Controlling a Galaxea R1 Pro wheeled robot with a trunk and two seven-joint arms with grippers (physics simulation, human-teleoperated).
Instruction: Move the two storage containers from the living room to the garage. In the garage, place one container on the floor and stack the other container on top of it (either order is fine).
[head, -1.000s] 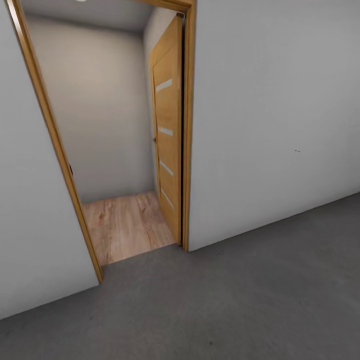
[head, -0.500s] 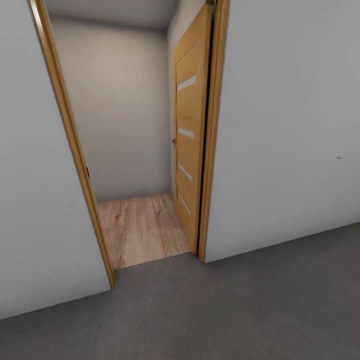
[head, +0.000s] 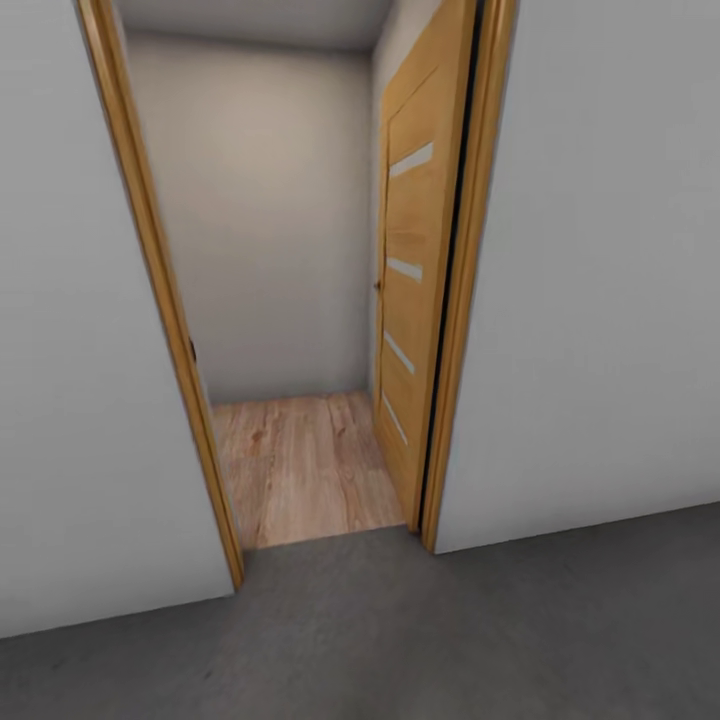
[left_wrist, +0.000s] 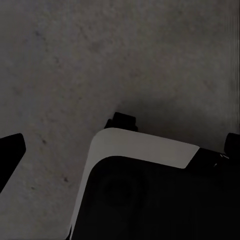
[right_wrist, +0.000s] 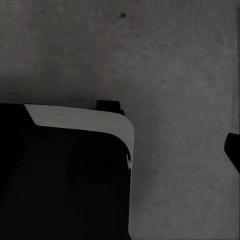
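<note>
Grey concrete floor (head: 450, 640) of the garage lay under us, running up to white walls (head: 600, 300). Ahead stood a wood-framed doorway (head: 160, 300) — its door (head: 415, 290) swung inward against the right jamb — with light plank flooring (head: 300, 465) beyond. We saw dark finger tips (left_wrist: 9, 152) at the wrist views' edges, over concrete and the robot's dark base (left_wrist: 150, 195) — whether the grippers were open or closed, we could not tell.
</note>
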